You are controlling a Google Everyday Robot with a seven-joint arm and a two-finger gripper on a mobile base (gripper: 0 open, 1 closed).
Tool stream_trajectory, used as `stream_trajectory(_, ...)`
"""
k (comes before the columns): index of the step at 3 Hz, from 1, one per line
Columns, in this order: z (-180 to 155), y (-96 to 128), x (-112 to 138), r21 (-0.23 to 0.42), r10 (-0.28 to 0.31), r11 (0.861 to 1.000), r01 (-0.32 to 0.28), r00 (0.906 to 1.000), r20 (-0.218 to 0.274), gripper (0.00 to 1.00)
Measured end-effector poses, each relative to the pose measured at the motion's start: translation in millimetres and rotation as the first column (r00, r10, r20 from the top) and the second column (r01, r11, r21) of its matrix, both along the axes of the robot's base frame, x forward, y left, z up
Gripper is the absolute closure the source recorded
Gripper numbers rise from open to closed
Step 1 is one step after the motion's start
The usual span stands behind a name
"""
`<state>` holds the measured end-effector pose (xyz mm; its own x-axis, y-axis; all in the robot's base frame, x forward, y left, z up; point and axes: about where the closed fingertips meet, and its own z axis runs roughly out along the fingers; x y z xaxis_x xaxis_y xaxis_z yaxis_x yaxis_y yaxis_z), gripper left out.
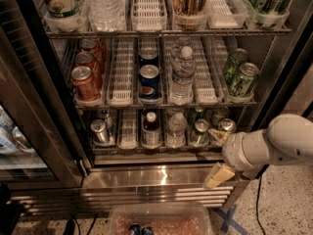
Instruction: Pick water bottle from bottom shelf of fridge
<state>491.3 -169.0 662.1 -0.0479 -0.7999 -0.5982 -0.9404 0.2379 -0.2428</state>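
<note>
The fridge (146, 176) stands open in front of me. On its bottom shelf (128, 142) the water bottle (176, 128), clear with a white cap, stands upright in a lane right of centre. A white-capped bottle of dark liquid (151, 127) stands to its left and a green can (200, 131) to its right. My gripper (218, 154) is at the shelf's right end, outside the front edge and right of the water bottle. Its cream fingers (219, 175) are spread apart and hold nothing. The white arm (274, 143) comes in from the right.
More cans (100, 131) stand on the bottom shelf. The middle shelf holds red cans (84, 80), blue cans (148, 80), a larger water bottle (183, 75) and green cans (240, 75). The glass door (19, 131) at left is shut. A clear bin (161, 218) sits on the floor below.
</note>
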Motion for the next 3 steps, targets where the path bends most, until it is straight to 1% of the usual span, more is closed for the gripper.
stream_trajectory(1,-27.1,9.8,3.1,0.052,-0.101,0.994,0.099,0.9944,0.032,0.0)
stream_trajectory(2,-40.5,23.7,5.8,0.113,-0.182,0.979,0.171,0.9785,0.098,0.0)
stream_trajectory(3,-37.8,34.9,24.4,0.177,-0.252,0.96,0.219,0.947,0.199,0.0)
